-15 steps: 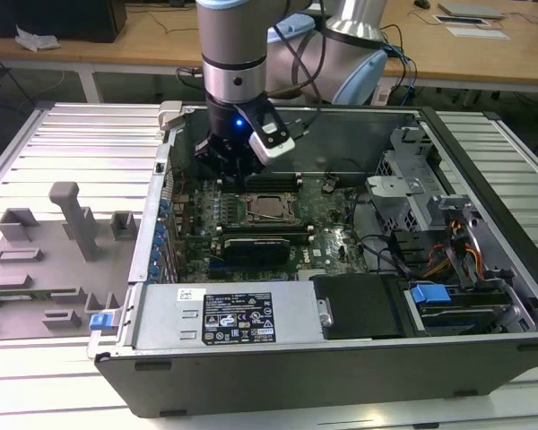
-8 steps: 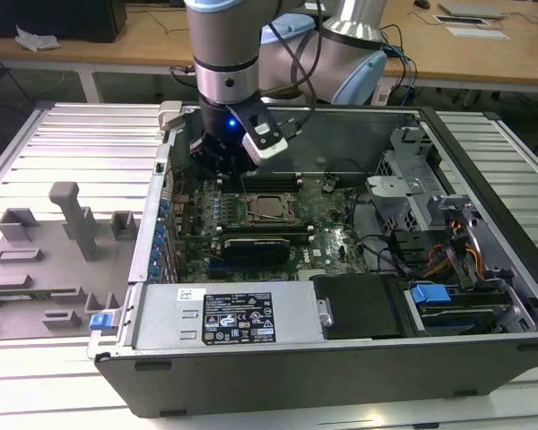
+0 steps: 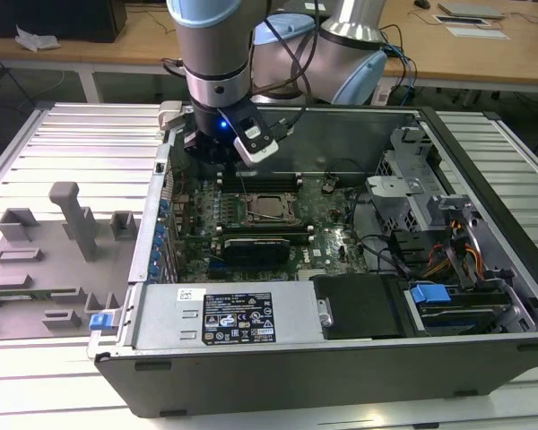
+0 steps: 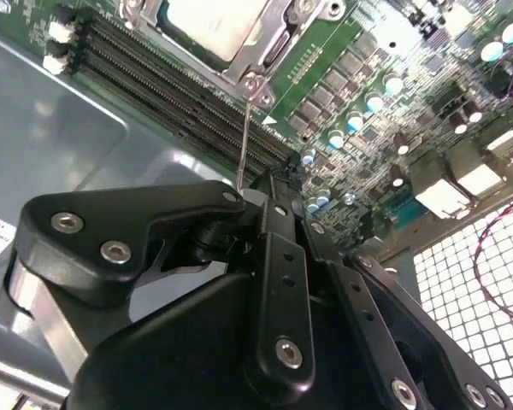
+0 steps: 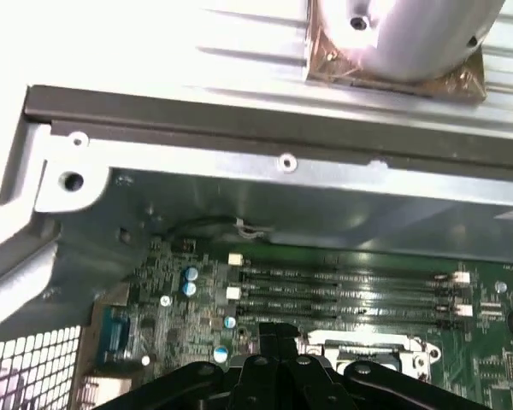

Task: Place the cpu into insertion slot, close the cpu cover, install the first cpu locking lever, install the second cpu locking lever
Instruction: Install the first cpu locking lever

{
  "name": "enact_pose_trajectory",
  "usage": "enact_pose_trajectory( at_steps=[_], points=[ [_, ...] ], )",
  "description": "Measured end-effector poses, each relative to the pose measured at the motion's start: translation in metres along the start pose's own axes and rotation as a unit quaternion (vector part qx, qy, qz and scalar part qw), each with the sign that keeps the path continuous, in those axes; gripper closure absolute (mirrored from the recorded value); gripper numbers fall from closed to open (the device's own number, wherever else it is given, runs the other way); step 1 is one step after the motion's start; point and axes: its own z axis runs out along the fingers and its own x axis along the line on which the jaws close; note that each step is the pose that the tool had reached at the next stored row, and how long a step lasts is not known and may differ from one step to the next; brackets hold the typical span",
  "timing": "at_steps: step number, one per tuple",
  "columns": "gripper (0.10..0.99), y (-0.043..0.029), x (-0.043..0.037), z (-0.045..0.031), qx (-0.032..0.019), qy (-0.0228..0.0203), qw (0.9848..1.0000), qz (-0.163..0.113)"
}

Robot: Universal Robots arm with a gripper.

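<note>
Black tool (image 4: 256,184) shut beside thin locking lever (image 4: 244,137), end unseen

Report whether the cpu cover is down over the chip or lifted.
Down: in the second wrist view the cpu cover lies flat on the socket, its frame surrounding the pale top of the cpu.

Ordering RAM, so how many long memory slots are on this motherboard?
4. In the first wrist view the memory slots run parallel between the cpu cover and the case wall; the gripper may hide more.
</note>
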Motion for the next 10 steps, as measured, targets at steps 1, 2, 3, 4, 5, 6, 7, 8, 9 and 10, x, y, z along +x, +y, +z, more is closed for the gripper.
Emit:
enact_pose_trajectory(
  at_steps=[1,2,3,4,5,6,7,8,9,10],
  points=[
    [0.980,0.0000,0.0000,0.0000,-0.0001,0.0000,1.0000,0.000],
    [0.980,-0.0001,0.0000,0.0000,-0.0002,0.0000,1.0000,0.000],
    [0.980,-0.0003,-0.0015,0.0000,-0.0003,0.0001,1.0000,0.000],
    [0.980,-0.0007,-0.0047,0.0002,-0.0003,0.0000,1.0000,0.000],
    [0.980,-0.0011,-0.0083,0.0004,-0.0002,0.0001,1.0000,0.000],
    [0.980,-0.0017,-0.0116,0.0006,-0.0003,0.0001,1.0000,0.000],
    [0.980,-0.0022,-0.0141,0.0007,-0.0003,0.0002,1.0000,0.000],
    [0.980,-0.0028,-0.0170,0.0008,-0.0003,0.0003,1.0000,0.000],
    [0.980,-0.0034,-0.0196,0.0008,-0.0003,0.0005,1.0000,0.000],
    [0.980,-0.0042,-0.0232,0.0009,-0.0003,0.0007,1.0000,0.000]
  ],
)
